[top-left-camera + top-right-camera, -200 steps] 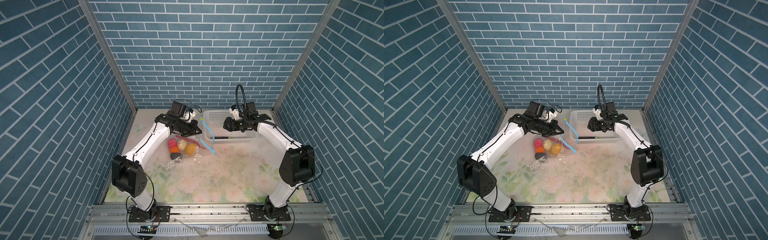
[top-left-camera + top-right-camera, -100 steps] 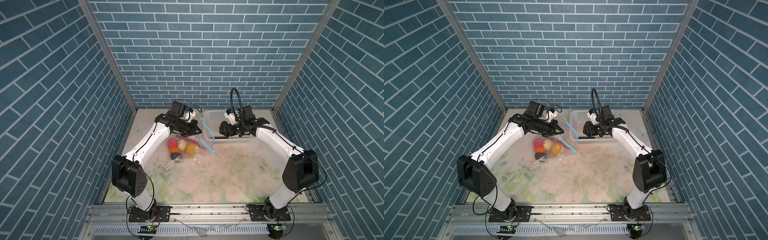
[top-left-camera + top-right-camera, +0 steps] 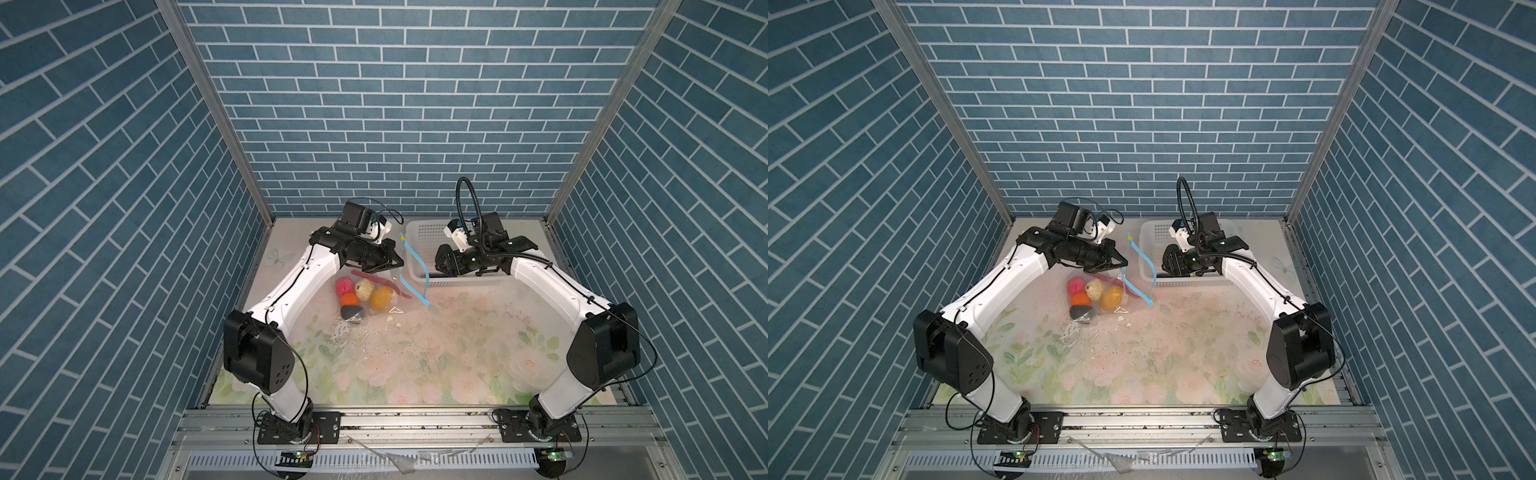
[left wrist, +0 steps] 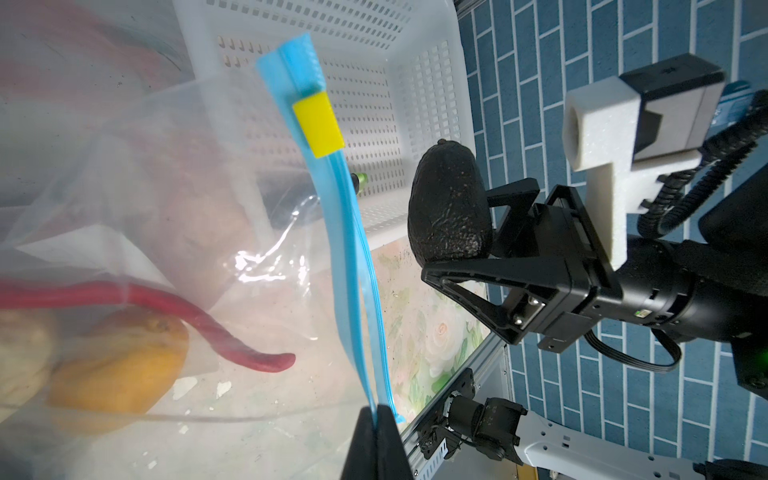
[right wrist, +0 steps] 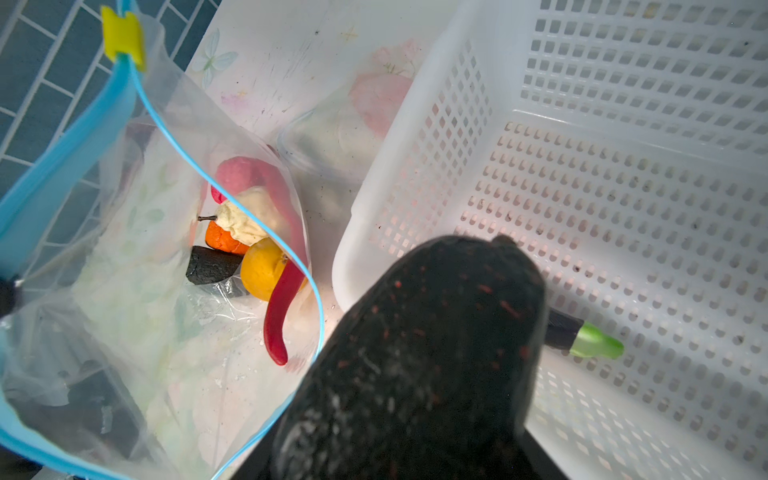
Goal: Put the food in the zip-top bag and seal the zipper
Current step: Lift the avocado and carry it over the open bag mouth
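In both top views the left gripper point(image 3: 397, 266) is seen on the left, closed flat on the zipper point(image 4: 351, 232). In the left wrist view the blue strip is pinched between its jaws, so that one lip of the zip-top bag point(image 5: 124, 324) is lifted off the flowered table point(image 3: 436, 353). Just beside that claw, the food already inside the bag is gathered in a touching cluster. It is made up of a pink bumpy ball point(image 3: 344, 286), an orange ball point(image 3: 348, 298), a cream lump point(image 3: 363, 289), a yellow-orange fruit point(image 3: 380, 298) and a smaller black piece point(image 3: 352, 311). A red chilli point(image 3: 384, 284) is laid against the fruit.

Further right, the bag's mouth is found parted. The two blue lips are bowed apart and are joined at the near end and at the yellow tab point(image 4: 318, 124), which is raised at the far end. The white basket point(image 3: 461, 283) is set just beside the mouth, its near corner close to the plastic. Over that corner the right gripper point(image 3: 445, 262) is clamped on a black lump point(image 4: 449, 203), which is gripped on two sides. Between this lump and the cluster, the outer blue lip and the basket's wall are interposed. A dark aubergine point(image 5: 596, 343) with a green end is seen on the basket's floor, mostly hidden behind the lump in the right wrist view.
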Controlling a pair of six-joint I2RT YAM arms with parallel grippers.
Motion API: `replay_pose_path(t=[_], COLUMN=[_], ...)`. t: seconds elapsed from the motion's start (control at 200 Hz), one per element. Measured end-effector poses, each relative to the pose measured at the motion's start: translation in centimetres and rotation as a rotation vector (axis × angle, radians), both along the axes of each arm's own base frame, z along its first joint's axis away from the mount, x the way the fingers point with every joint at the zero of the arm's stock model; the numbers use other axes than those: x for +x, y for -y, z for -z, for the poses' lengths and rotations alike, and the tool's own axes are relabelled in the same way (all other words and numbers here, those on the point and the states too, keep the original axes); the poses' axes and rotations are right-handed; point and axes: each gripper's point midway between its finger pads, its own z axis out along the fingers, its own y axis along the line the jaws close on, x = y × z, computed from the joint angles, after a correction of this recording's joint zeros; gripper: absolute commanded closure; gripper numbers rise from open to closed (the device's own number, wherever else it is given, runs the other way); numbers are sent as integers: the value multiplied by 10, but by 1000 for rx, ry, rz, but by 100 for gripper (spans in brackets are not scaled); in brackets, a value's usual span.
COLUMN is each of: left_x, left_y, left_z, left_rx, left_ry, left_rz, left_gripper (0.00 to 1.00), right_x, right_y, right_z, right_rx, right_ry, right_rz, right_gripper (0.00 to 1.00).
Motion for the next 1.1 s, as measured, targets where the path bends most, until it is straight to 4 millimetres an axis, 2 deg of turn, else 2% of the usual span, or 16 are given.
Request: replay_pose_path(t=[0.285, 0.42, 0.72, 0.9, 1.1], left_x=[2, 4, 5, 5, 5], left_y=[1, 2, 2, 2, 2], left_z=[-5, -1, -1, -1, -1], left_rx=[-4, 0, 0, -1, -3], left_ry=[9, 1, 0, 0, 5], left_rz=[0, 0, 0, 0, 0], left_gripper=[100, 100, 100, 100, 100], right_x=[-9, -20, -51, -56, -59], right_y=[-8, -19, -38, -47, -59], right_z=[-16, -21, -46, -42, -20], right_rx=[19, 25, 90, 91, 72], right_ry=[26, 37, 94, 94, 40], right_rz=[-31, -77, -187, -228, -256], right_gripper=[56, 57, 57, 57, 57])
